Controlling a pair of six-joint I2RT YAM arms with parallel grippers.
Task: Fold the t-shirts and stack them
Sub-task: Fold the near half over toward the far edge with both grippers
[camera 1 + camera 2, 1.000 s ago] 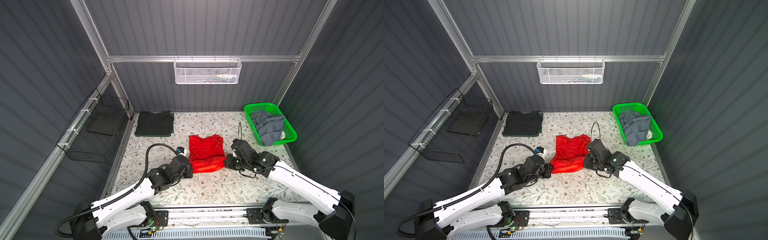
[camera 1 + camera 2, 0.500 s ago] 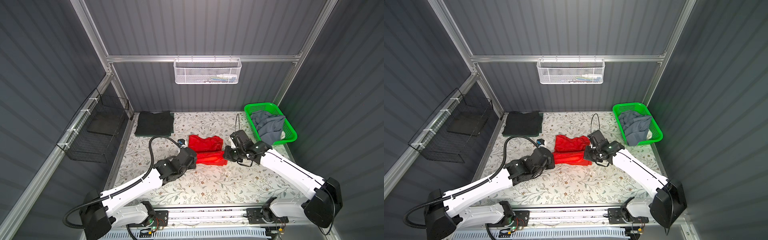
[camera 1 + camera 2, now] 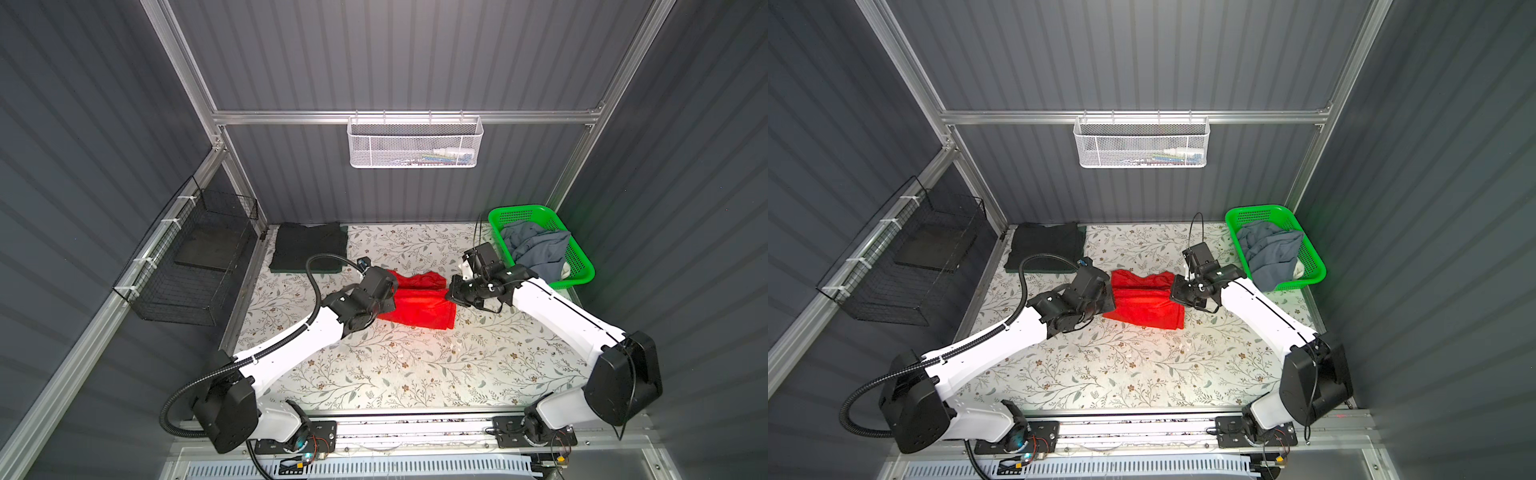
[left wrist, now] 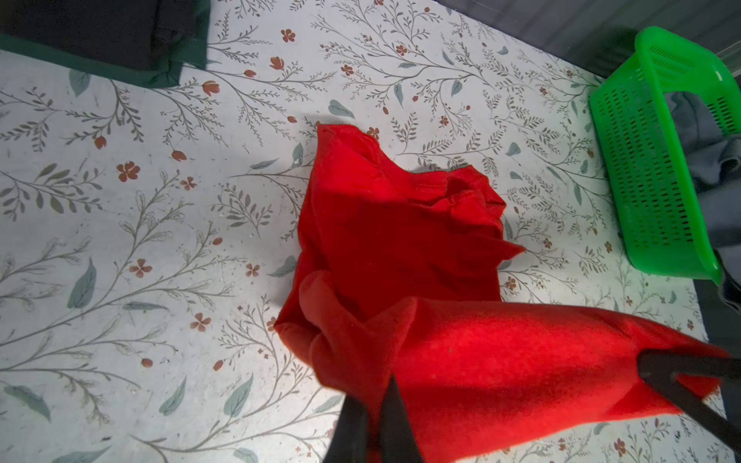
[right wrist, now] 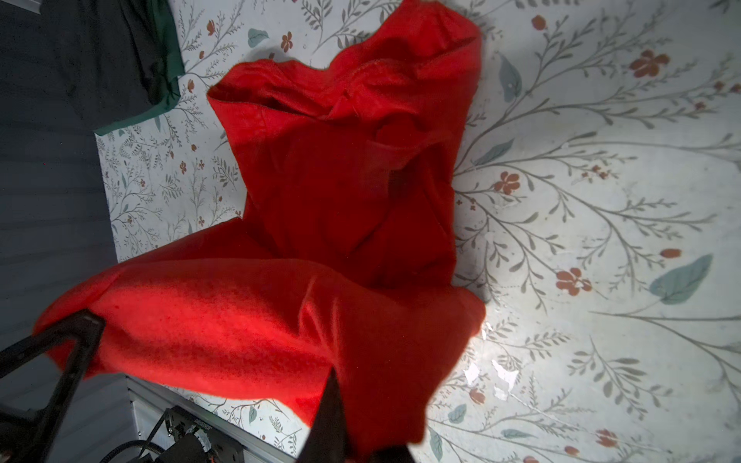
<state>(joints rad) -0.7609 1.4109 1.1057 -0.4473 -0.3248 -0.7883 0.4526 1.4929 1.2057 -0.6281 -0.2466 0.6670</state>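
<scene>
Step in hand, as judged: the crosswise fold of the red t-shirt [image 3: 419, 305], hem end being carried over toward the collar end. The shirt lay mid-table on the floral table cover [image 3: 415, 365], between the two arms. Left gripper [image 4: 375, 413] had its fingers pressed together on the hem corner at the shirt's left. Right gripper [image 5: 349, 433] pinched the corner at the shirt's right the same way, with one finger mostly buried in cloth. The hem edge hung taut between them, clear of the table and running left to right, with a soft sag in the middle. The shirt's long axis ran near to far, and the collar end pointed at the back wall, rumpled but flat on the cover. Sleeves looked already tucked in, though the folds hid the detail. The next move probably calls for both grippers to travel together toward the back wall, keeping the edge level, then lay it just short of the neckline before letting go. An uneven pace would skew the fold. A stack of dark folded t-shirts [image 3: 307, 247] sat at the far left corner, likely the place for this one. A grey-blue t-shirt [image 3: 536, 249] lay crumpled in the green basket [image 3: 579, 259] at far right, not yet folded.
</scene>
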